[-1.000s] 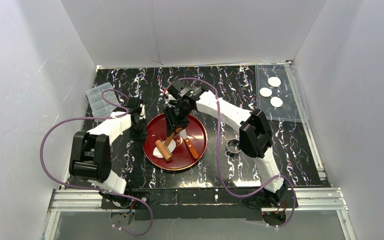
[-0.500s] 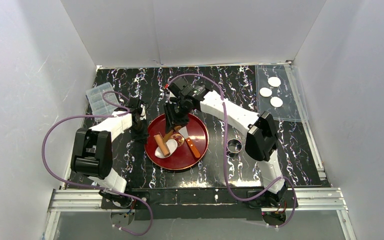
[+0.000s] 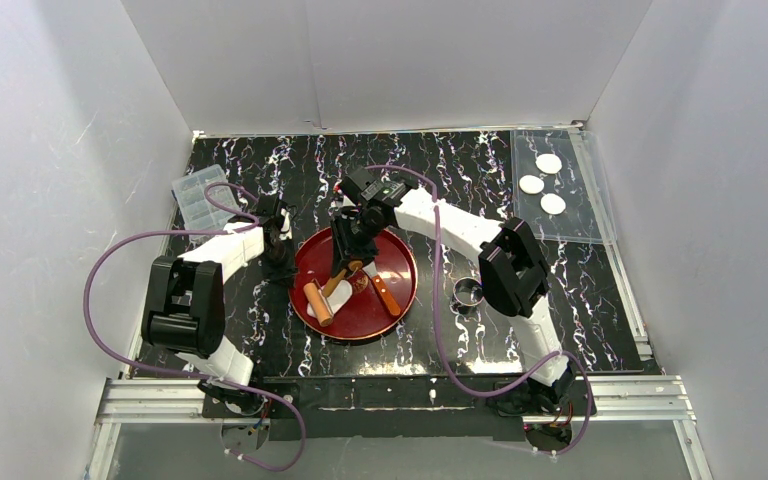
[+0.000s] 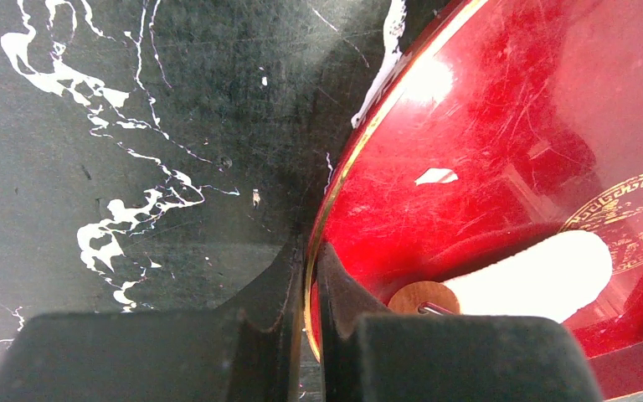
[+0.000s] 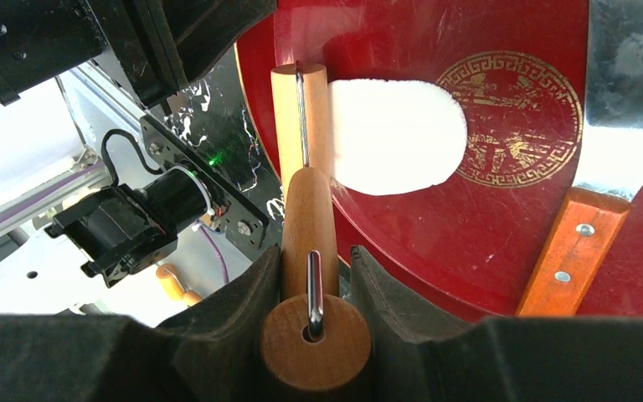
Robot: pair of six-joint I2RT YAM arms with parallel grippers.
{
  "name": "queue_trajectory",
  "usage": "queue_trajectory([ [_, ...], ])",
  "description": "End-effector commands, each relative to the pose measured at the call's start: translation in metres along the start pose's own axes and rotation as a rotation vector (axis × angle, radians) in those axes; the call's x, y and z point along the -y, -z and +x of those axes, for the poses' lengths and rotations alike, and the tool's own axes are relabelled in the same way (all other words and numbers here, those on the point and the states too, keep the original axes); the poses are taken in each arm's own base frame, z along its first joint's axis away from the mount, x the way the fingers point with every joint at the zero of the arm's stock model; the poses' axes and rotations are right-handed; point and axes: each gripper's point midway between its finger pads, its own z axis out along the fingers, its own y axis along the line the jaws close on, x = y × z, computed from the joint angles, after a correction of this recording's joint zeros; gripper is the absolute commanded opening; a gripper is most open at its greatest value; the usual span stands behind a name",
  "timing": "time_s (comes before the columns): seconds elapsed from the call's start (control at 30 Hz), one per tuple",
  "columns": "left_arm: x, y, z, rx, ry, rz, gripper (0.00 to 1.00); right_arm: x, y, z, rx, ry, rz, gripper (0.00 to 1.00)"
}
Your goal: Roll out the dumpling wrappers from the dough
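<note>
The dough lies as a flattened white oblong on the red plate, also seen from above as the dough. A wooden roller rests against its left end. My right gripper is shut on the roller's wooden handle, above the plate in the top view. My left gripper is shut on the plate's gold rim, at the plate's left edge. Three dumpling wrappers lie on a clear sheet at the back right.
A knife with an orange wooden handle lies on the plate's right side, also in the right wrist view. A small metal ring stands on the black marbled table right of the plate. A clear plastic box sits at the back left.
My right gripper pushed the roller away over the dough, then drew it back toward the near left. The dough now shows mostly to the roller's right. The left gripper has not moved.
</note>
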Motion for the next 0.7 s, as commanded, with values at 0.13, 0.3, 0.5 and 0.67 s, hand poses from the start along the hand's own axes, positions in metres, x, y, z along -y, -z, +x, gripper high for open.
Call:
queue_trajectory([
  [0.13,-0.012,-0.004,0.002,-0.009,0.008,-0.064,0.00,0.036,-0.028,0.014,-0.044,0.017,0.116,0.01],
  [0.3,-0.013,-0.002,0.000,0.001,0.007,-0.065,0.00,0.067,-0.019,0.021,-0.039,0.035,0.204,0.01],
  [0.5,-0.015,0.001,-0.001,0.011,0.011,-0.074,0.00,0.100,-0.001,0.020,0.006,0.012,0.268,0.01],
  [0.67,-0.015,0.003,-0.002,0.019,0.008,-0.072,0.00,0.088,-0.012,0.017,-0.008,0.001,0.231,0.01],
])
